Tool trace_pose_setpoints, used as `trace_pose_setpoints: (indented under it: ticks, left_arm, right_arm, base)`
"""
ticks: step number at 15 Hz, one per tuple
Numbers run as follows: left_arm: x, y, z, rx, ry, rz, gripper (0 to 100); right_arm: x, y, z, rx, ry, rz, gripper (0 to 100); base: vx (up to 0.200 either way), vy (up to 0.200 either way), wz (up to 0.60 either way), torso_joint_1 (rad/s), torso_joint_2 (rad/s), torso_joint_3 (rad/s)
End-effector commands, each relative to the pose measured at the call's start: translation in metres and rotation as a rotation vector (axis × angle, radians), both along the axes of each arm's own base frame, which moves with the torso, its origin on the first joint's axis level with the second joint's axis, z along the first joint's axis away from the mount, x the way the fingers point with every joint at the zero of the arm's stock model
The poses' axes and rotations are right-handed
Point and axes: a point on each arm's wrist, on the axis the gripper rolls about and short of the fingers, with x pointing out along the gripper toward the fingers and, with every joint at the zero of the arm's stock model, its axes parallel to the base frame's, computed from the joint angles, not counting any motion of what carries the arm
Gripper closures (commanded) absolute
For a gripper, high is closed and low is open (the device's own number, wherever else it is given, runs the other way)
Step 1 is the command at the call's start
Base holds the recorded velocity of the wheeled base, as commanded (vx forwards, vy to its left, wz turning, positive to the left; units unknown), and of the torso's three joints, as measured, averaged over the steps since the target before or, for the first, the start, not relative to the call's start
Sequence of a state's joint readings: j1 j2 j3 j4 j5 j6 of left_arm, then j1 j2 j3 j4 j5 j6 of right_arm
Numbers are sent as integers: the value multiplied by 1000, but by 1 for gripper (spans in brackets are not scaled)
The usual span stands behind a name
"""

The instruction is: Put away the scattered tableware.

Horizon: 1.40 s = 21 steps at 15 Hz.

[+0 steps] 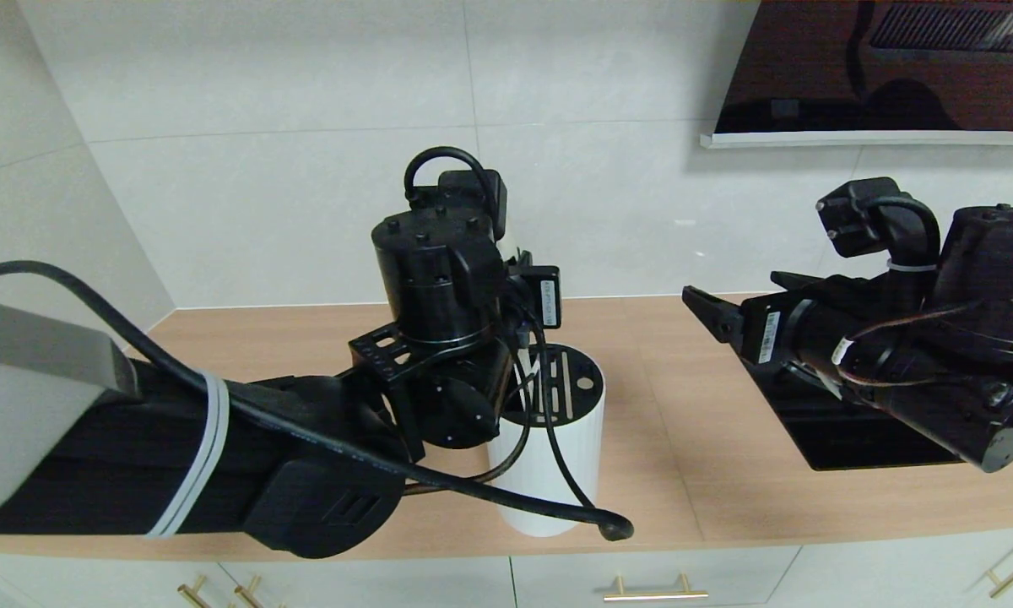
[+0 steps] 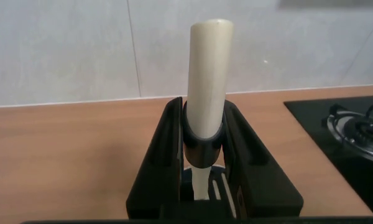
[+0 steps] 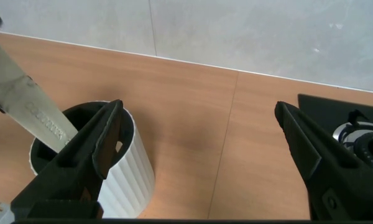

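The left hand [image 2: 204, 140] was pinching a cream-handled knife [image 2: 208, 74], held handle-up directly above the white holder [image 1: 549, 447] that stood on the wooden surface [image 1: 692, 456]. The blade ran down to the holder's dark slotted top. To the right of the holder hung the right hand [image 3: 198, 109], fingers spread and gripping nothing, with a black cooktop [image 1: 853, 439] beyond it.
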<state>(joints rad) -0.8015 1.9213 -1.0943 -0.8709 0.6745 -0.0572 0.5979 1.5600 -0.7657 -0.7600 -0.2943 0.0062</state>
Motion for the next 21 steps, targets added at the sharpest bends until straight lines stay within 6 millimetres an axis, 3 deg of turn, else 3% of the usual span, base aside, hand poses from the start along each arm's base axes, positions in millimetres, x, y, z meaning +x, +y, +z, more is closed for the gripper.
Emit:
trace_pose_setpoints:
  ticks: [1,12,20,21]
  left_arm:
    - [1,-1,-7,13,16,0,100]
    - [9,-11,-63,89,135,0,100]
    - [8,-11,-71,111,156,0,100]
    - [8,-11,-71,111,156,0,0]
  right_arm:
    - [1,1,-1,-2,3,0,0]
    - [1,1,-2,-2,5,0,0]
    - [1,1,-2,-2,5,0,0]
    - [1,1,-2,-2,5,0,0]
  base:
    - [0,0,0,0,0,0]
    - [0,0,0,0,0,0]
    - [0,0,0,0,0,0]
    - [0,0,0,0,0,0]
